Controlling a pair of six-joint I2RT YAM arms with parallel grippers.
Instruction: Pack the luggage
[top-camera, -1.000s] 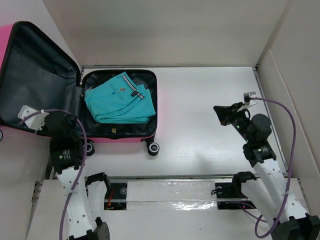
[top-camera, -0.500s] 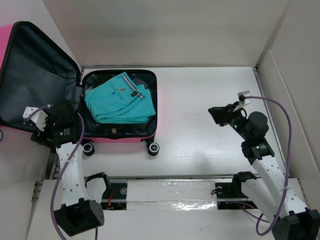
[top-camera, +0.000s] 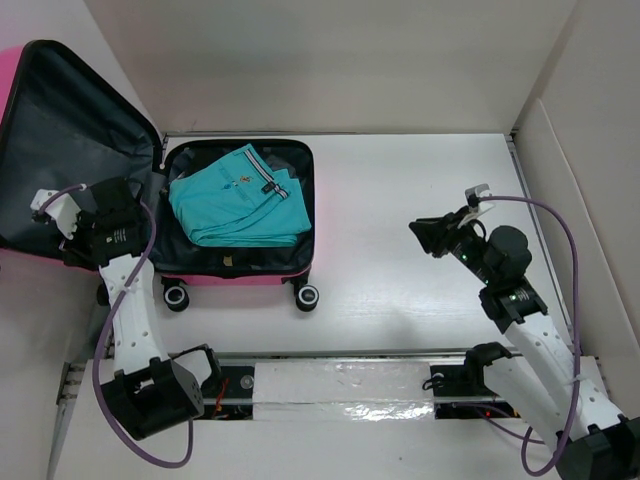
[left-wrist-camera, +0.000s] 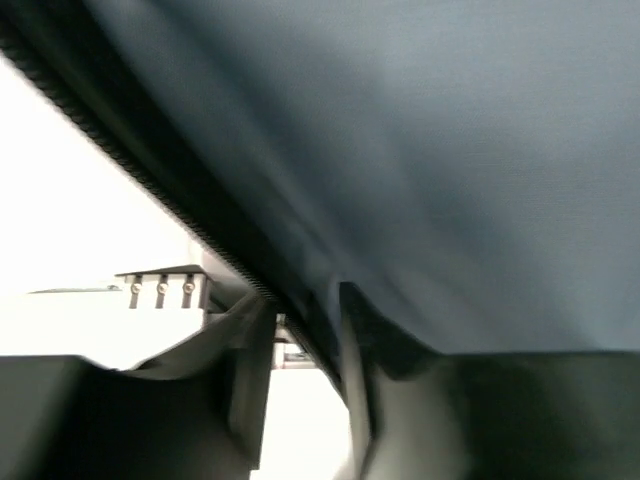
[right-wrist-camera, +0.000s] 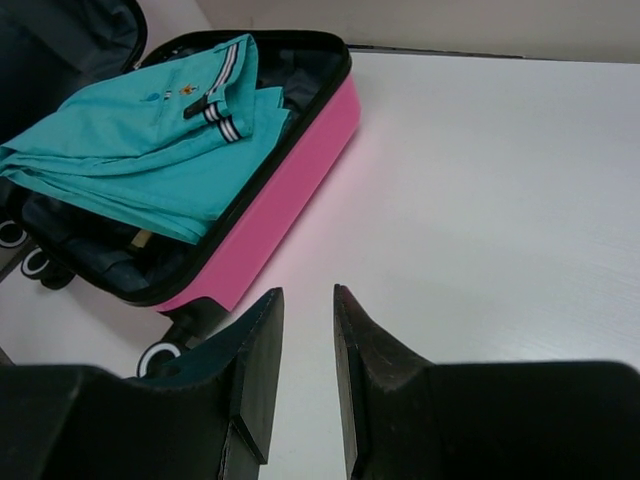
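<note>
Seemingly the left gripper (left-wrist-camera: 305, 300) sets its jaws at a narrow gap astride the zipped rim of the lid (left-wrist-camera: 420, 150); whether they pinch it I cannot tell. The right gripper (right-wrist-camera: 307, 292) hovers over the bare table (right-wrist-camera: 480, 180), jaws narrow and holding nothing. The luggage (top-camera: 240, 277) lies open at the table's far left, with a folded teal shirt (top-camera: 235, 205) already in its base. Loading looks done. What is left, I judge, is swinging the lid over and shutting it.
</note>
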